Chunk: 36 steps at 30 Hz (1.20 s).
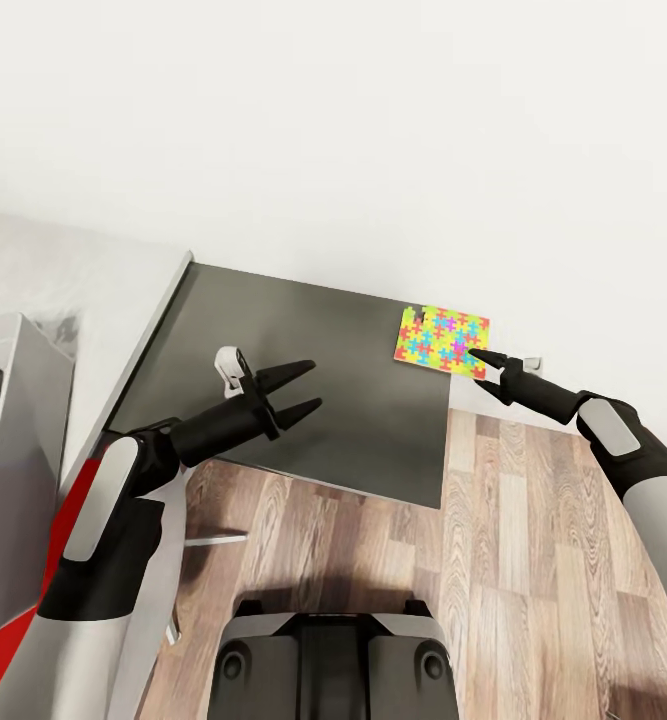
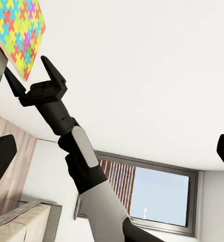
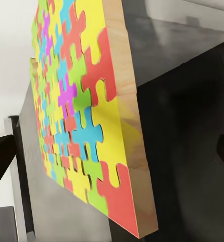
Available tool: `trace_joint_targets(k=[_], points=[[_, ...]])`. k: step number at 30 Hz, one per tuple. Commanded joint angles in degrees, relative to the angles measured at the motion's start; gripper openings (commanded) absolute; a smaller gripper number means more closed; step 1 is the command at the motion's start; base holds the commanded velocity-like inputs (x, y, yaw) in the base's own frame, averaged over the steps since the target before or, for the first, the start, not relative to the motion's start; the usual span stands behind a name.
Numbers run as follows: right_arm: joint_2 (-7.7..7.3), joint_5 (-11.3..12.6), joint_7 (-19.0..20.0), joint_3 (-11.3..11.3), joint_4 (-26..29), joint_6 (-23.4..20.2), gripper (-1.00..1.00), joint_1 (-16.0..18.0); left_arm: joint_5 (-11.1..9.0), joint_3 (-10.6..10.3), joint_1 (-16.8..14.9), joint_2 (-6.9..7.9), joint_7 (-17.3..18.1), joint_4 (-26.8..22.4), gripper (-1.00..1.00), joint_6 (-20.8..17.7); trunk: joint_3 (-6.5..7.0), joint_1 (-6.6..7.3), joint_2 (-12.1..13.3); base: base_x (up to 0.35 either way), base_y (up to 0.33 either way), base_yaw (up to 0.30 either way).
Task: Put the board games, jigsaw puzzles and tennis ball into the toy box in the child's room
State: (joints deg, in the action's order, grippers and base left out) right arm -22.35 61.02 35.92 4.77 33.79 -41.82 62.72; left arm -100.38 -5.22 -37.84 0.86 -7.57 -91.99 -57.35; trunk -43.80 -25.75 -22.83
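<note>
jigsaw puzzle (image 1: 442, 339) – just beside right pincer (image 1: 479, 360)

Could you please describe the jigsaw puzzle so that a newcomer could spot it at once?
Find the dark grey cabinet top against the white wall. At its far right corner lies the jigsaw puzzle, beside the right gripper. It is the only multicoloured thing there.

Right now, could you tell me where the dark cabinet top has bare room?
Most of the dark cabinet top is bare, from the pale desk edge across to the jigsaw. Only that far right corner is crowded, with the right end effector beside the jigsaw.
</note>
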Motion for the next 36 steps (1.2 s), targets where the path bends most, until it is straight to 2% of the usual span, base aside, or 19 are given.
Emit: trace_joint_targets(k=[1, 14, 27, 28, 36], points=[[-0.07, 0.2, 0.12, 0.24, -0.04, -0.09, 1.0, 0.06, -0.61, -0.04, -0.05, 0.02, -0.64, -0.03, 1.0, -0.05, -0.07, -0.03, -0.09, 0.0, 0.0, 0.13], [-0.07, 0.2, 0.12, 0.24, -0.09, -0.1, 1.0, 0.04, -0.61, -0.05, -0.11, 0.02, -1.28, -0.03, 1.0, -0.1, -0.07, -0.03, -0.09, 0.0, 0.0, 0.196], [-0.07, 0.23, 0.11, 0.24, -0.09, -0.1, 1.0, 0.04, -0.61, -0.05, -0.12, -0.01, -1.42, -0.03, 1.0, -0.09, -0.07, -0.03, -0.09, 0.0, 0.0, 0.051], [-0.07, 0.23, 0.11, 0.24, -0.08, -0.1, -1.0, 0.04, -0.61, -0.05, -0.12, -0.01, -1.43, -0.03, 1.0, -0.1, -0.07, -0.03, -0.09, 0.0, 0.0, 0.01], [-0.14, 0.19, 0.11, 0.24, -0.04, -0.1, -1.0, 0.05, -0.61, -0.05, -0.12, -0.01, -1.48, -0.03, 1.0, -0.06, -0.07, -0.03, -0.09, 0.0, 0.0, 0.004]])
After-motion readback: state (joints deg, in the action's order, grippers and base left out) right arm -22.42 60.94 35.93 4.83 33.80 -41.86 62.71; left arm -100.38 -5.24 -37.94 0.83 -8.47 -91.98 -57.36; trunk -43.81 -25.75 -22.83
